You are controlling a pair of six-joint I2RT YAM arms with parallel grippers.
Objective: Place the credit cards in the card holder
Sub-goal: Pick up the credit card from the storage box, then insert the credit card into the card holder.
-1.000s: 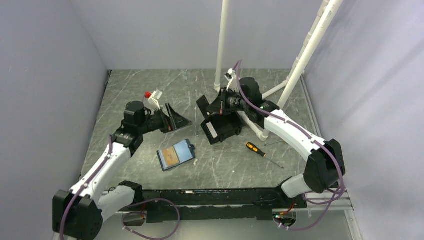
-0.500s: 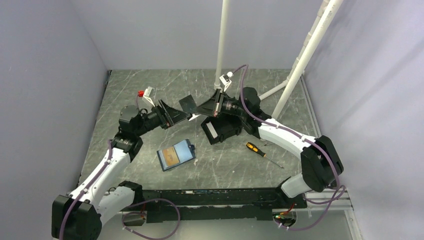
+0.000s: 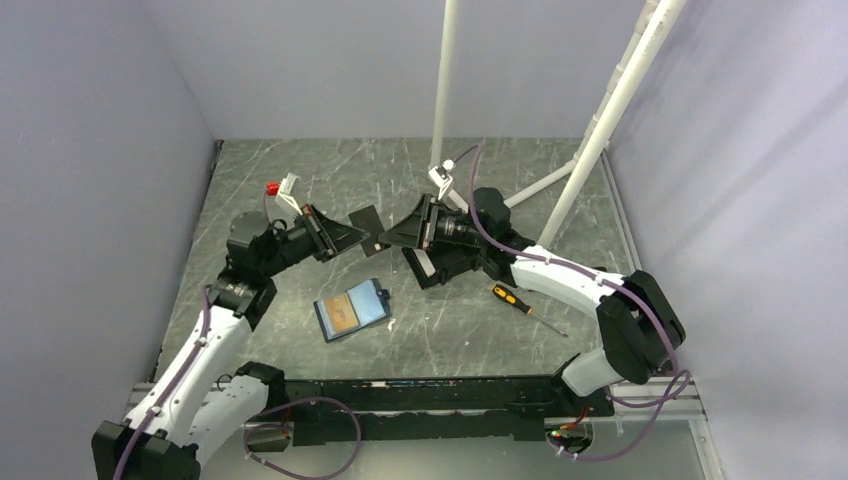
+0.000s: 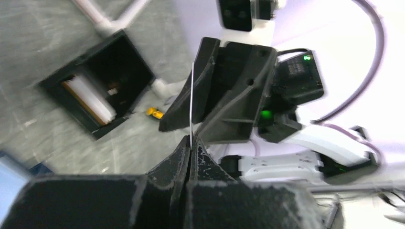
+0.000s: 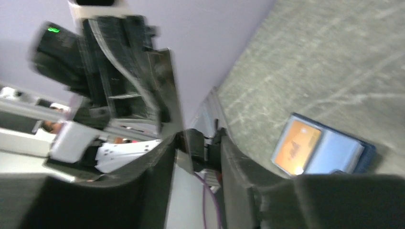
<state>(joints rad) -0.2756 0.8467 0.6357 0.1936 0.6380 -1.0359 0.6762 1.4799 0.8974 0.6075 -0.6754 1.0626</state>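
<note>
Since this looks like a mid-air handover, left end effector (image 4: 190,142) clamps the thin dark plastic card (image 3: 366,217) by its edge, with right end effector (image 5: 200,143) slightly parted around it. Flat dark-blue card holder (image 3: 368,300) lies on grey surface (image 3: 300,170) below them, with an orange card (image 3: 342,313) inside.

The grey, white-veined table (image 3: 300,180) carries a dark-blue card holder (image 3: 352,309) lying flat near its middle, with an orange card (image 3: 343,313) showing on the holder's left half. Behind it and to the right sits a black open box (image 3: 440,268). An orange-handled screwdriver (image 3: 515,301) lies near the box's right side. White pipes (image 3: 443,90) stand on the table's far part.
</note>
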